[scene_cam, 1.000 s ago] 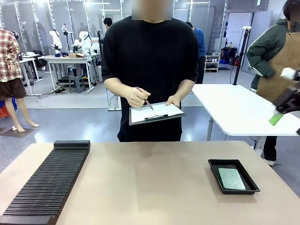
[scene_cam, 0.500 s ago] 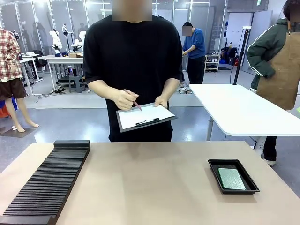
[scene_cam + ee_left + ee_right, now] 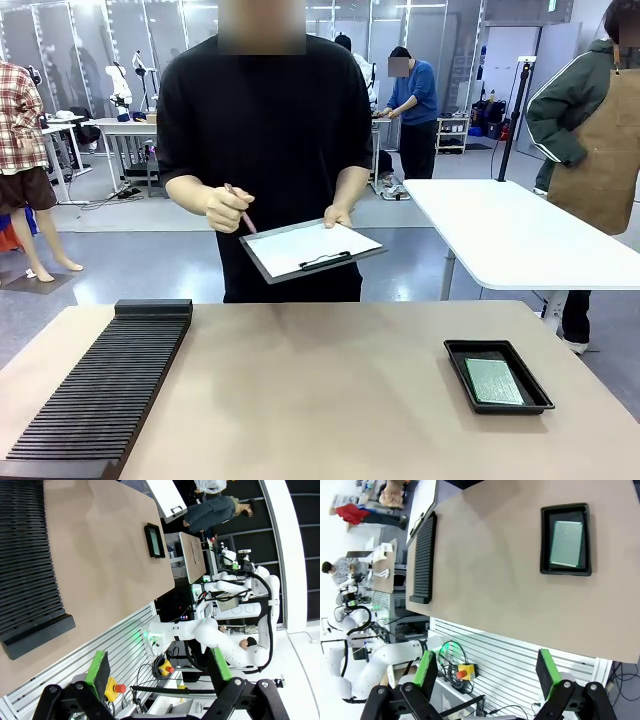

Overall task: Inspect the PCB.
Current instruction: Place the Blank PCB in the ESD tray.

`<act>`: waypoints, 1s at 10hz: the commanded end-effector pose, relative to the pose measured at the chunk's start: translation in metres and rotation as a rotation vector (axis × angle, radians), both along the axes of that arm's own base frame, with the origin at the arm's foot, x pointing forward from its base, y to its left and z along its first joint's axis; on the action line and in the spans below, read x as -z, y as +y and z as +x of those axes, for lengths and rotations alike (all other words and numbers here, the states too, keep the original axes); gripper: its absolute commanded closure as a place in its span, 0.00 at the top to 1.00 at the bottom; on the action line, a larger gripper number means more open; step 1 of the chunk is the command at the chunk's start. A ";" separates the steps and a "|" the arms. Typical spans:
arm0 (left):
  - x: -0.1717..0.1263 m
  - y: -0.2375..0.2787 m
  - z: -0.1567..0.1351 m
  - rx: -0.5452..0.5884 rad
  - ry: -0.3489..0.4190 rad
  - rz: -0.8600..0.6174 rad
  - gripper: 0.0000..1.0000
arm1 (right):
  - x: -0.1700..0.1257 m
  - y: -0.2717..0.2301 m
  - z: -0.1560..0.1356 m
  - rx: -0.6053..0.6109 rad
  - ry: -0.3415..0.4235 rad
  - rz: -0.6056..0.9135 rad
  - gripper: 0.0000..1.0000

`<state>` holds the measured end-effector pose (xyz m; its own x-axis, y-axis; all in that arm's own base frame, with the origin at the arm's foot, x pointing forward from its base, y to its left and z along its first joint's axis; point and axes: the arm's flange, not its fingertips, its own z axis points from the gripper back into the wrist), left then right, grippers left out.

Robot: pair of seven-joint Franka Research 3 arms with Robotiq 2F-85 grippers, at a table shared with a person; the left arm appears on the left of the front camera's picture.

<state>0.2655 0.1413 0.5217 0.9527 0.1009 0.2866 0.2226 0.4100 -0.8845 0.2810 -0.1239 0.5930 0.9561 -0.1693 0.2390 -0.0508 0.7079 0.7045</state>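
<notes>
- Both hands are wide open and holding nothing: the left hand (image 3: 157,677) and right hand (image 3: 487,672) sit pulled back off the near edge of the surface (image 3: 320,390), well away from the tray, green pads spread.
- PCB (image 3: 493,381) is lying flat inside the black tray (image 3: 455,352), which sits toward the right end of the surface. Board fills most of the tray floor, so there's only a thin gap between its edges and the tray walls.
- That thin gap is my main worry. Open fingers coming down have barely any room beside the board, so one could land on the tray wall or on the board face instead of catching an edge.
- Board is thin and flat, so a pinch that only nips a corner could let it tilt or slip back into the tray, maybe half over the rim.
- Tray looks light and nothing seems to hold it down. A push from one side would probably just slide the whole thing along the surface.
- Slotted black rack (image 3: 100,385) is at the far left end from the tray, well apart, so no clash there.
- Person is standing beyond the far edge from the tray with a clipboard (image 3: 310,250) and a pen (image 3: 241,215), hands off the surface. If the board gets passed over, both their hands are busy, so timing could be awkward.
</notes>
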 end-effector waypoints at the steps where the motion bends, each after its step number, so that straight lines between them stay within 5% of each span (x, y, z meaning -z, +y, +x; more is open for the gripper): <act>1: -0.001 0.001 0.002 0.002 -0.001 0.001 1.00 | 0.012 0.001 0.005 -0.041 -0.015 0.064 1.00; 4: -0.001 0.001 0.002 0.002 -0.001 0.001 1.00 | 0.016 0.002 0.010 -0.019 -0.060 0.135 1.00; 5: -0.001 0.001 0.002 0.002 -0.001 0.001 1.00 | 0.012 0.005 0.007 -0.022 -0.007 0.071 1.00; 10: -0.001 0.001 0.002 0.002 -0.001 0.001 1.00 | 0.012 0.005 0.007 -0.022 -0.007 0.071 1.00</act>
